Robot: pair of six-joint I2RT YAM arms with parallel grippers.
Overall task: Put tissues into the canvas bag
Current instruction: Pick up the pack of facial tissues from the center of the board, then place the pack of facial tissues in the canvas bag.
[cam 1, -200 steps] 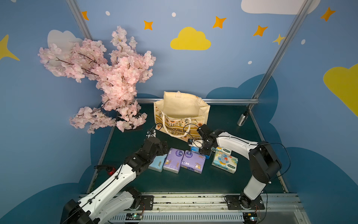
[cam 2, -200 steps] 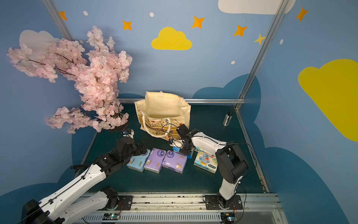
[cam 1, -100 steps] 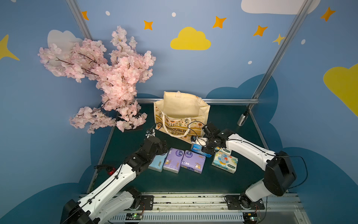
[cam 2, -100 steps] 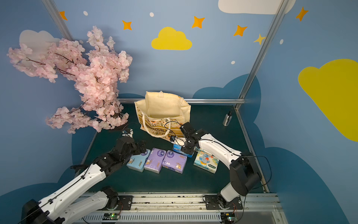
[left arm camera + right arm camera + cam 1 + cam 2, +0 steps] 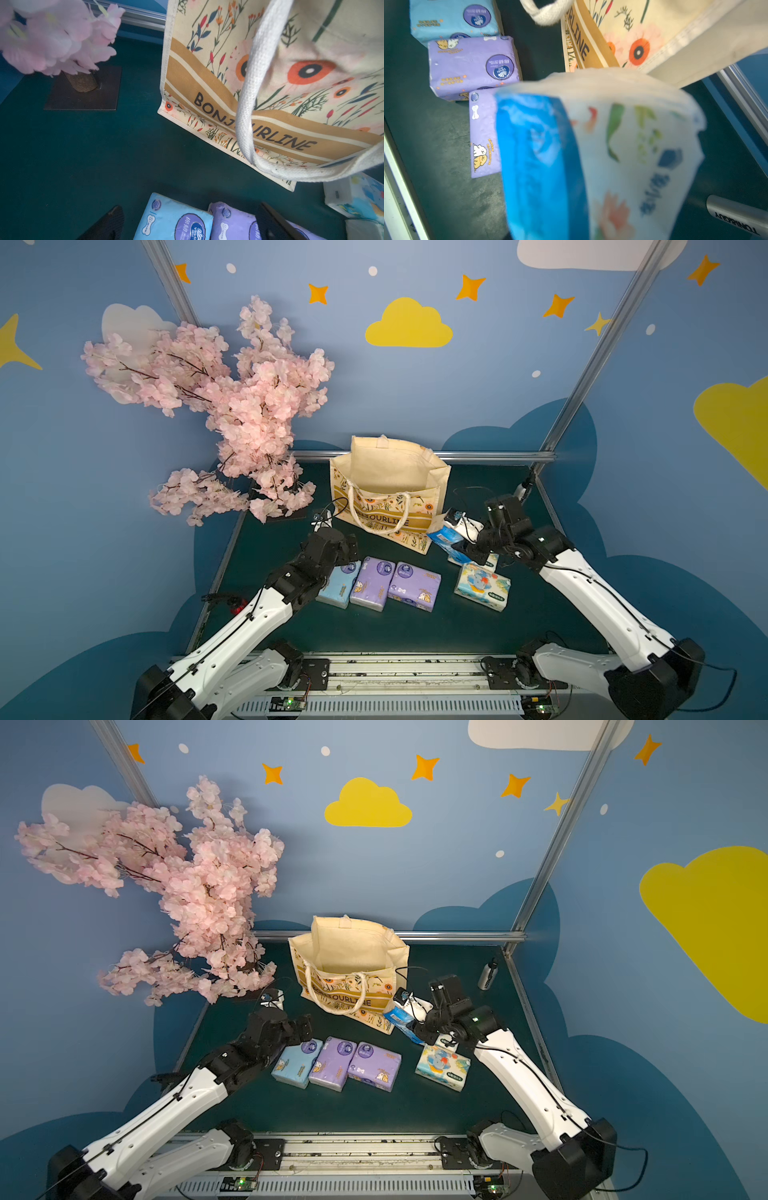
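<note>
Right gripper [image 5: 464, 542] pinches the blue-and-white plastic-wrapped tissue pack [image 5: 442, 536], held tilted off the table at centre-right of frame, just beside the cream floral canvas bag [image 5: 386, 506], at its lower right corner. The bag's open mouth lies up-left of the pack. Left gripper [image 5: 348, 549] is spread wide above the light blue soft tissue pack [image 5: 338, 587].

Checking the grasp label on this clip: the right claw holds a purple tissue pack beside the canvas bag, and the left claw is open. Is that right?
No. The right claw holds the blue-and-white pack, not a purple one, as the right wrist view shows; both purple packs lie unheld. It is beside the canvas bag, and the left claw is open.
</note>
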